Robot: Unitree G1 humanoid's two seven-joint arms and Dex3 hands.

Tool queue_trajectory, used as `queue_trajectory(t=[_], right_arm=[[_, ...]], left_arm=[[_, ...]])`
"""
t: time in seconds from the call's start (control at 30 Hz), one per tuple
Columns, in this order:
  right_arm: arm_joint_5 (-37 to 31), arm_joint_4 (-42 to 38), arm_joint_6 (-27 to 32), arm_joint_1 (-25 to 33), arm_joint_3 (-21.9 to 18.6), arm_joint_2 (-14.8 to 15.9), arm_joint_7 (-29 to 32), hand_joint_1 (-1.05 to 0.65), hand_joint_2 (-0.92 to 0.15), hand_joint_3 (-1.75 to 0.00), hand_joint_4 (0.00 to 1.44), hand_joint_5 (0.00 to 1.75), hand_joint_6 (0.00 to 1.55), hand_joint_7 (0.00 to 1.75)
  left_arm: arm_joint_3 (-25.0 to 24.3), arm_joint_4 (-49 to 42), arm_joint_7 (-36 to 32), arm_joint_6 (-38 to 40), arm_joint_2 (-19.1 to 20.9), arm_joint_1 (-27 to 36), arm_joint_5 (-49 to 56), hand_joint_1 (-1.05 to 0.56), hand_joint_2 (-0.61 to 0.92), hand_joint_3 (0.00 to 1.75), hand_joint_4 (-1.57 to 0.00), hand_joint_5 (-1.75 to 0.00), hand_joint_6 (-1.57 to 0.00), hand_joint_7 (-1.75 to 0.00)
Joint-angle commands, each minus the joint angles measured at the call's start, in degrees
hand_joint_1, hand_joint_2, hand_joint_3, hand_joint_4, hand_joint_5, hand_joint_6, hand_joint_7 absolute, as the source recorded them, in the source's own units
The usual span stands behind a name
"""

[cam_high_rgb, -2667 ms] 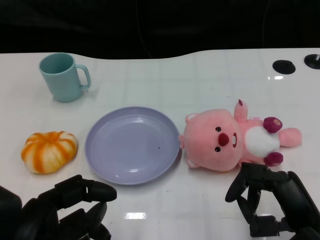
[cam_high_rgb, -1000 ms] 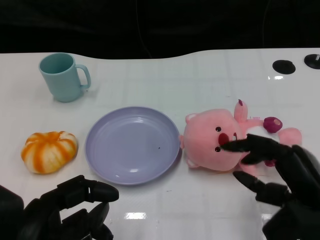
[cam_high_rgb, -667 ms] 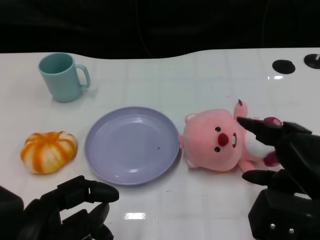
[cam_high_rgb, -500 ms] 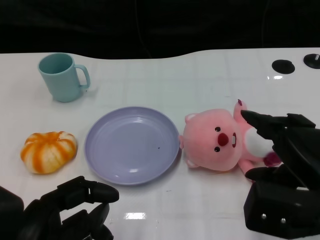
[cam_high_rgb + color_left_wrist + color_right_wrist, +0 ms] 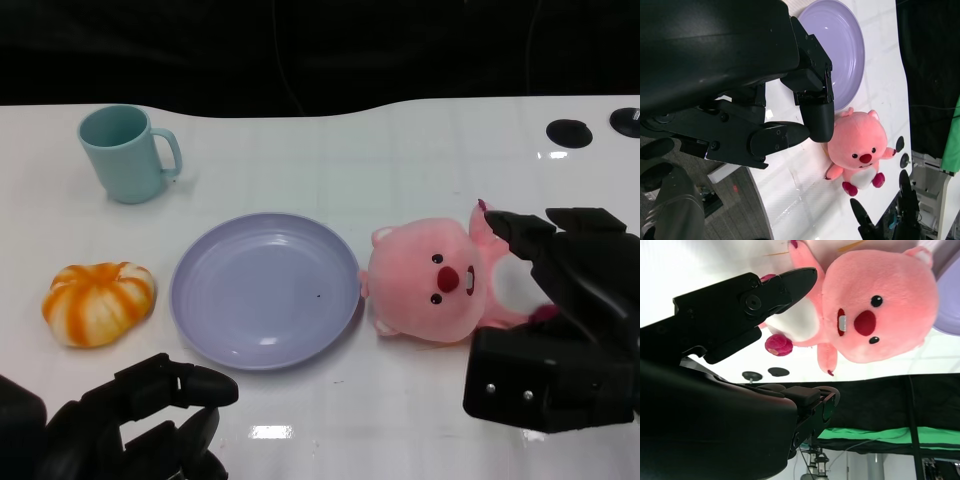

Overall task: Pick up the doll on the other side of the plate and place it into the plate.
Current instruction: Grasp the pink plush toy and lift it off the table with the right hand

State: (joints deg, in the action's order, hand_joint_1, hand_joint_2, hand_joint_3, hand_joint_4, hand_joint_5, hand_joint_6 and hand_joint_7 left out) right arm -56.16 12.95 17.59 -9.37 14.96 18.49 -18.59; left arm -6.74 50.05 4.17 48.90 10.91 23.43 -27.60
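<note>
Head view: the pink doll (image 5: pixel 440 285) lies on its back on the white table (image 5: pixel 400 160), at 3 o'clock from the lilac plate (image 5: pixel 263 290), its head just beside the rim. The right hand (image 5: pixel 560 320) hangs over the doll's body, fingers spread apart and gripping nothing. The left hand (image 5: pixel 130 415) sits at 7 o'clock from the plate, fingers curled in on nothing. An orange pumpkin toy (image 5: pixel 98 302) lies at 9 o'clock, a teal mug (image 5: pixel 125 153) at 10 o'clock. No writing is legible anywhere.
</note>
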Motion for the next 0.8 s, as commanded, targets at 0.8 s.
queue_trajectory(t=[0.8], right_arm=[[5.7,-21.1,2.8,-12.0,4.9,-2.0,1.2,-0.47,-0.80,-0.01,0.02,0.32,0.24,0.01]], left_arm=[[0.0,2.3,-0.8,0.0,-0.1,1.3,0.8,-0.22,0.92,0.50,-0.50,-1.68,-0.56,-1.20]])
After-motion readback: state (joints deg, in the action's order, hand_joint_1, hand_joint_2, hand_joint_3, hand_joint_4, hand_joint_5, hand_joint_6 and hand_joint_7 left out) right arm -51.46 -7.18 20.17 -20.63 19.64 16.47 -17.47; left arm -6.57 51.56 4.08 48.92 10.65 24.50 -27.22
